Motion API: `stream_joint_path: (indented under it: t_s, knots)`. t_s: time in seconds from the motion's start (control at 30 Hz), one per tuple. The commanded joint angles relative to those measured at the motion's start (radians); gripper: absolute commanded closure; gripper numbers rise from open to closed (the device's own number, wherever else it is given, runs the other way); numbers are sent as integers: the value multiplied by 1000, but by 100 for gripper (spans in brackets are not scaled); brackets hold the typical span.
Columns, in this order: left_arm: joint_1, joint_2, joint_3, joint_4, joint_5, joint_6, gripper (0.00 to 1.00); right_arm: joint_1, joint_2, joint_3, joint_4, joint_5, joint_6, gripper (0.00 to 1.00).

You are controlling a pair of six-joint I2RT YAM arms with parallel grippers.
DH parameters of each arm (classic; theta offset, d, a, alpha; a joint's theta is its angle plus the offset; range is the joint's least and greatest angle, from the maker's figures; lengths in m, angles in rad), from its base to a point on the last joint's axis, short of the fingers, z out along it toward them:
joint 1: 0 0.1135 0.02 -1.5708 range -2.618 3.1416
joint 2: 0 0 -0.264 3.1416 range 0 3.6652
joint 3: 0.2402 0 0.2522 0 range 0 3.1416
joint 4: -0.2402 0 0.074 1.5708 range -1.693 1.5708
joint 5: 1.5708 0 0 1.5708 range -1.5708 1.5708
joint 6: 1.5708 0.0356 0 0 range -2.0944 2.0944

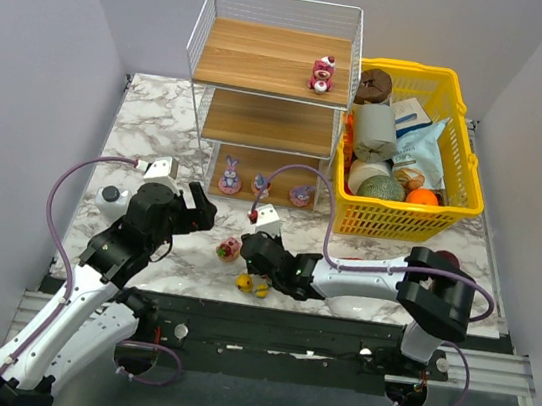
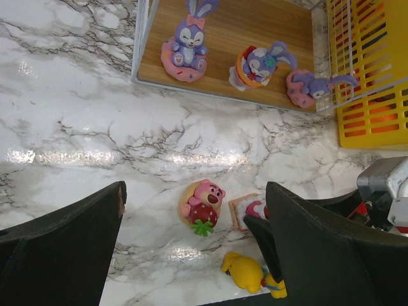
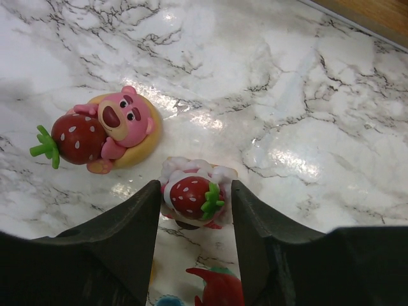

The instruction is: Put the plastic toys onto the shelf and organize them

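Right fingers [image 3: 137, 229] around cake [image 3: 191, 199], bear [image 3: 118, 124] beside

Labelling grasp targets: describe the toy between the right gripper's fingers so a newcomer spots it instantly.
From the shelf, come forward across the marble table to the right gripper. Between its fingers sits the strawberry cake: a white-pink slice topped by one red strawberry. Unlike the pink bear beside it, it has no face and no yellow disc.
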Motion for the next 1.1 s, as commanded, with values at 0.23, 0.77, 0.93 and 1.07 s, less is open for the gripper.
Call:
stream_joint_path:
  t_s: [0.23,0.77,0.93,1.07]
  knots:
    - [3,3,-7,7,11,9,1,-8,38,50,27,-1,-15,76]
    - [3,-6,-4,4,-2,15,1,-27,-215,296,-349,69,-86,99]
    - [3,-17,-2,0,-10,12,1,-37,-261,467,-485,101,-124,99]
    - [3,-22,-4,-2,-13,11,1,-54,-246,705,-600,129,-185,99]
